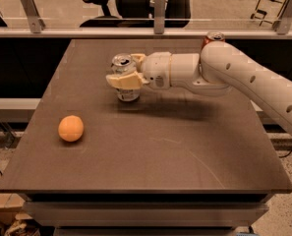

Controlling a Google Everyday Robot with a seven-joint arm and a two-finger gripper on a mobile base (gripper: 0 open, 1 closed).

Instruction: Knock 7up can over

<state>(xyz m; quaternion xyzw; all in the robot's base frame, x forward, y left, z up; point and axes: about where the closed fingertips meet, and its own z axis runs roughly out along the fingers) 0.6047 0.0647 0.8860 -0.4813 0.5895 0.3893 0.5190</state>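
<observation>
One camera view looks down across a dark brown, matte desk [185, 151]. Toward its far middle stands the 7up can [128, 93], upright: a silver-grey aluminium cylinder with a pale label and a pull-tab top. The cream plastic gripper [123, 69] reaches in from the right and covers the can's upper half, high enough, I judge, for a sideways push to tip it. Whether it is clamped on the can or only resting against it, I cannot tell. Behind it stretches the smooth white arm [244, 73], with rounded joints. A red can [213, 37] peeks over the arm at the far edge. A round orange [71, 128] sits well apart, front left.
</observation>
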